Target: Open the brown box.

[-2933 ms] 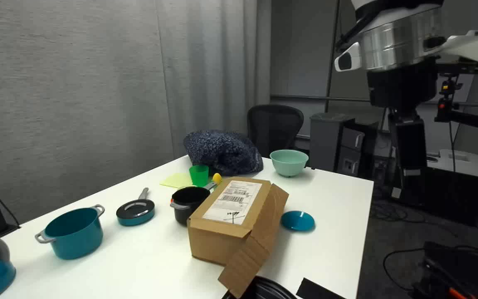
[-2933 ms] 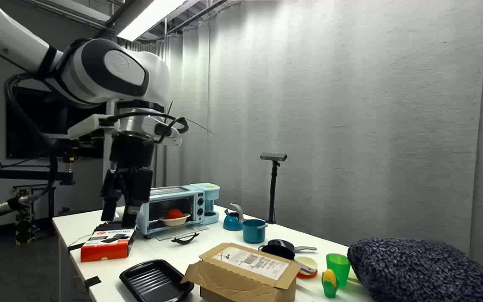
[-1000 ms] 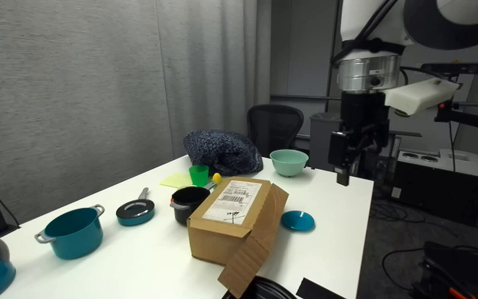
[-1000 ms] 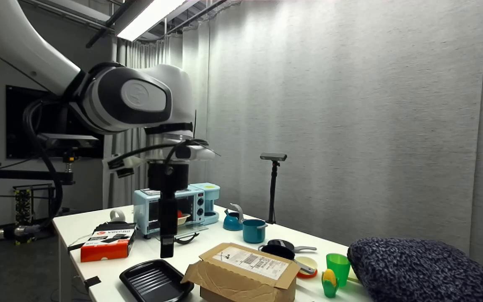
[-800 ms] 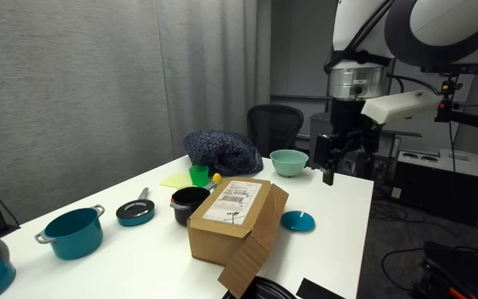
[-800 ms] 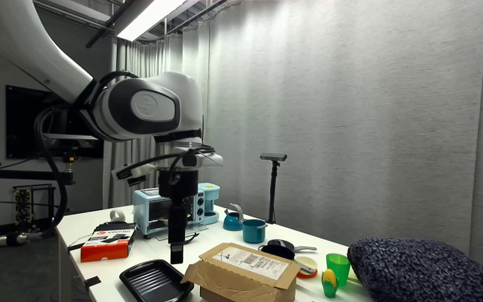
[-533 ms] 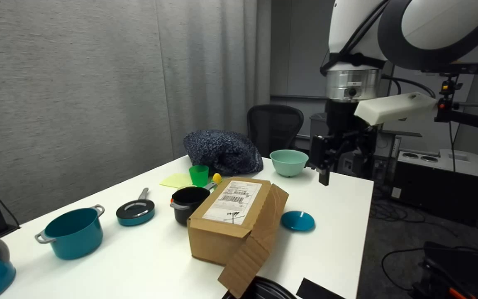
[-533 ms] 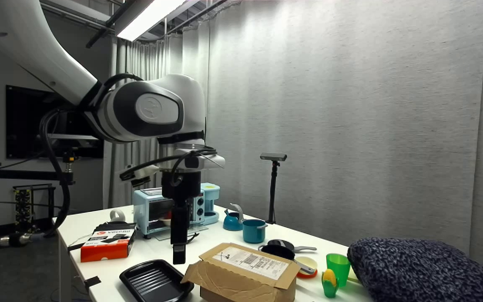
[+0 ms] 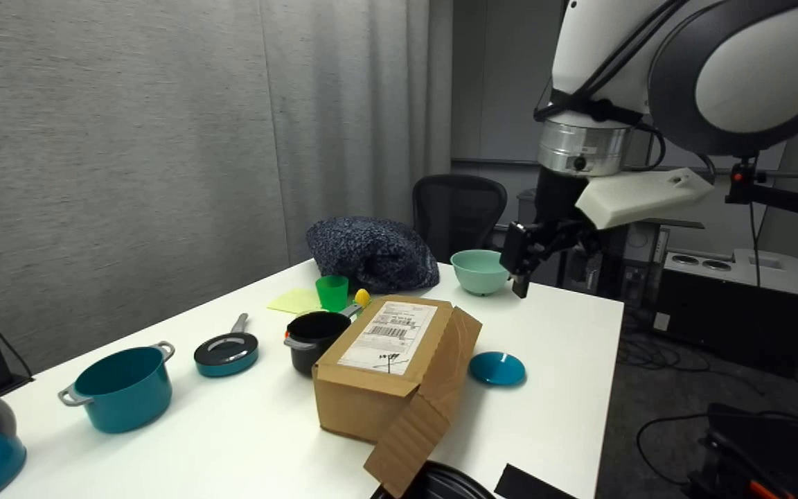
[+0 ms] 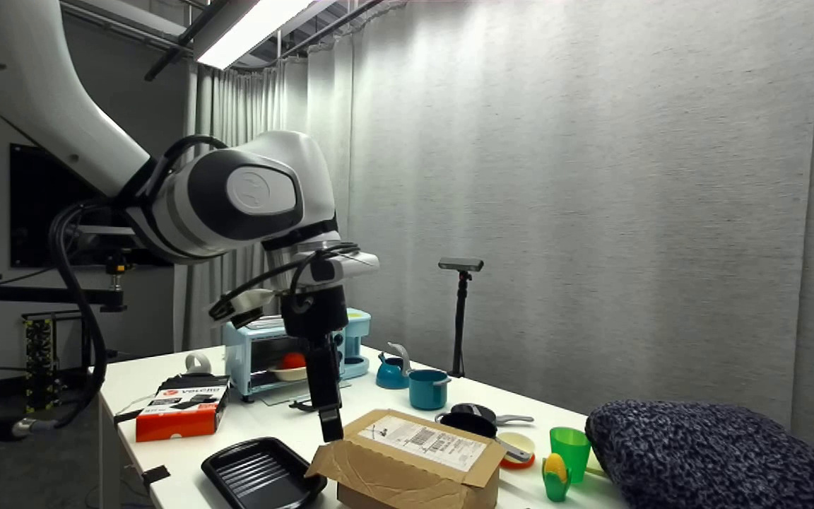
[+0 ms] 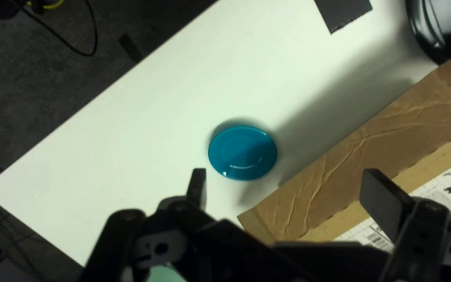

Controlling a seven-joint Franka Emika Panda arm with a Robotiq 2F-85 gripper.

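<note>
The brown box (image 9: 364, 402) is tan cardboard with a white label (image 9: 391, 336) on top. It also stands on the table in an exterior view (image 10: 407, 459). Its labelled top lies flat. A creased flap (image 11: 350, 164) slopes outward along one long side, and a corrugated end flap (image 9: 409, 440) hangs outward. My gripper (image 11: 284, 174) is open and empty, its fingers wide apart in the wrist view. In an exterior view the gripper (image 10: 331, 426) is tilted, its tip appearing above the flap side of the box. It does not touch the box. The inside of the box is hidden.
A blue plate (image 9: 497, 369) lies beside the box's flap side. A black tray (image 10: 262, 470) is at one end; a black pot (image 9: 312, 336) stands close behind. A mint bowl (image 9: 480, 272), green cup (image 9: 332, 292), toaster oven (image 10: 273, 360) and Velcro box (image 10: 181, 413) are around.
My gripper has moved from near the Velcro box toward the brown box and turned. In the last half second it has tilted, its tips swinging toward the box. The box has not moved.
</note>
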